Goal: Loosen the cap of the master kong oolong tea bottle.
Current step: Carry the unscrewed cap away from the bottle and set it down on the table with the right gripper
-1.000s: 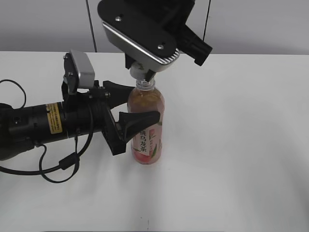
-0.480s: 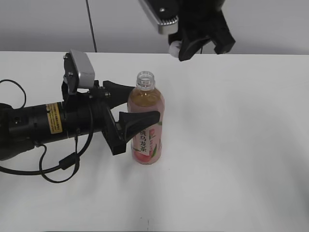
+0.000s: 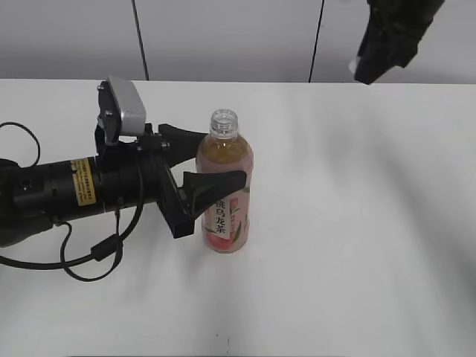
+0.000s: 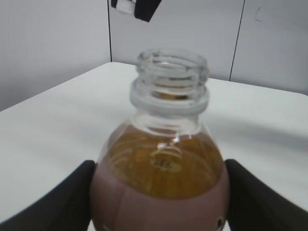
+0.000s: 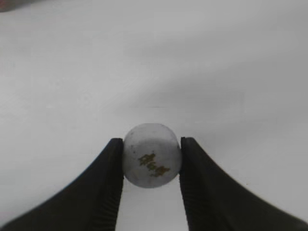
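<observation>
The master kong oolong tea bottle stands upright on the white table, its threaded neck bare and open. It fills the left wrist view. My left gripper is shut on the bottle's body, one finger on each side. My right gripper is high at the upper right, away from the bottle, shut on the small white cap, which shows dark print on top. The cap also shows as a white spot in the exterior view.
A black cable loops on the table below the left arm. A grey panelled wall runs behind the table's far edge. The right gripper also shows at the top of the left wrist view.
The right gripper has lifted the cap off the bottle neck and carried it up and to the right. The left gripper and bottle have not moved.
</observation>
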